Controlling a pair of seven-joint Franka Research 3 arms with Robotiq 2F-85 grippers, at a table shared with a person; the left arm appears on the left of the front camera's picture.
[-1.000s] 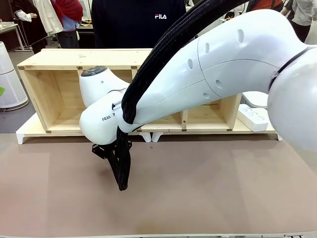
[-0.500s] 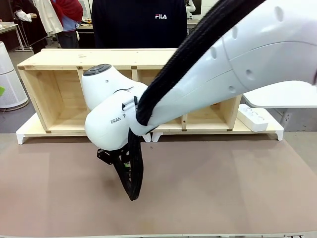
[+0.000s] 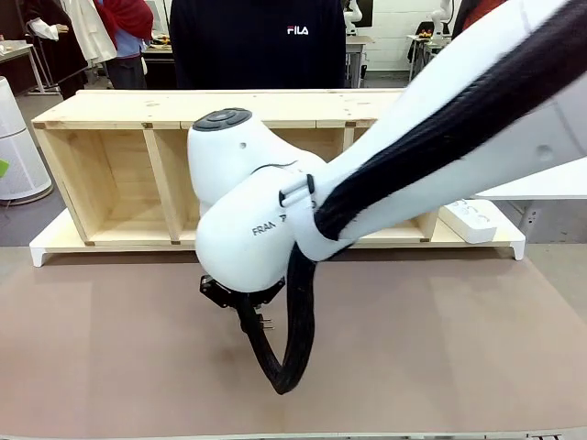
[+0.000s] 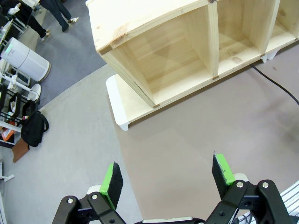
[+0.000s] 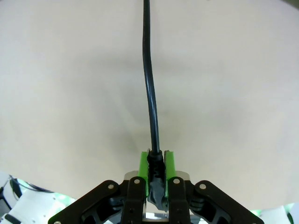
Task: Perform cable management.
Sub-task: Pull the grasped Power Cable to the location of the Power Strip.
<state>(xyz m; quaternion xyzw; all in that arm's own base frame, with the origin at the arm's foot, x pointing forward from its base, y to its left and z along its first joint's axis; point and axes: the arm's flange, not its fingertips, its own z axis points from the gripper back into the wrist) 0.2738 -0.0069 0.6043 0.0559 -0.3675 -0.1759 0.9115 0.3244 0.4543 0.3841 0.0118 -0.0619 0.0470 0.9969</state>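
Observation:
My right gripper (image 5: 157,161) is shut, with the cable's black plug end pinched between its green pads (image 5: 144,163). From there the thin black cable (image 5: 150,84) runs straight away over the brown table top. In the front view the right arm reaches across the middle; its black gripper (image 3: 227,291) hangs under the white wrist, just above the table. Small metal prongs (image 3: 266,323) stick out beside it. My left gripper (image 4: 168,175) is open above the table's left corner, with nothing between its fingers. A stretch of the cable (image 4: 276,85) lies at the right of that view.
A long wooden shelf (image 3: 110,110) with open compartments lies along the far side on white feet. A white power strip (image 3: 468,220) sits at its right end. A person in a dark sweater (image 3: 257,41) stands behind it. A thick ribbed hose (image 3: 292,367) loops below the right arm.
The right arm has swung to the right and toward the camera, carrying its shut gripper along. The hose loop now hangs lower and more to the right.

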